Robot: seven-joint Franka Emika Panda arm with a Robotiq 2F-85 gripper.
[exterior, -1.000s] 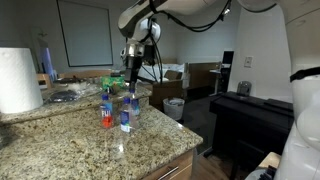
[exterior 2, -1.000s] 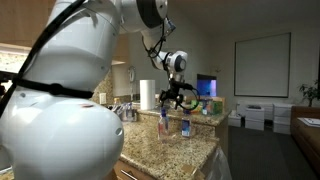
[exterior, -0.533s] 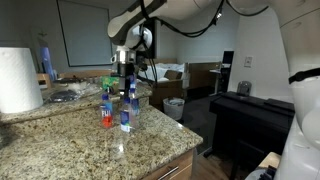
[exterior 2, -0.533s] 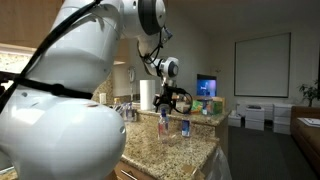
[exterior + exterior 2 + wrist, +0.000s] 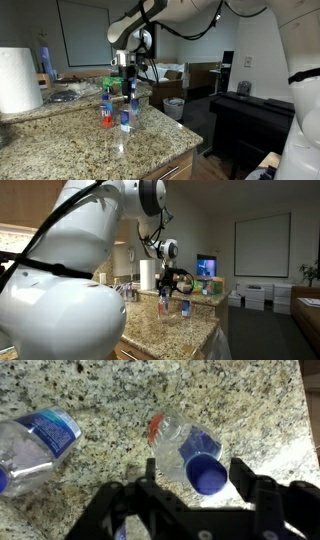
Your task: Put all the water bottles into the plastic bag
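Three water bottles stand upright close together on the granite counter (image 5: 70, 140). One has a red-orange label (image 5: 106, 111), the others blue labels (image 5: 126, 114); all also show in an exterior view (image 5: 164, 304) (image 5: 185, 307). My gripper (image 5: 127, 90) hangs just above them. In the wrist view the blue cap (image 5: 207, 473) of the red-orange-labelled bottle (image 5: 178, 442) sits between the fingers of my gripper (image 5: 200, 480). The jaws stand open, with a gap on each side of the cap. A blue-labelled bottle (image 5: 40, 442) is off to the left. I cannot make out the plastic bag.
A big white paper-towel roll (image 5: 18, 80) stands at the counter's left end. Brown cardboard boxes (image 5: 165, 93) and a white bin (image 5: 174, 107) sit on the floor past the counter's far edge. A dark piano (image 5: 250, 115) stands across the aisle.
My gripper has shifted sideways over the three bottles and come down a little, so that its fingers flank the cap. The bottles have not moved.
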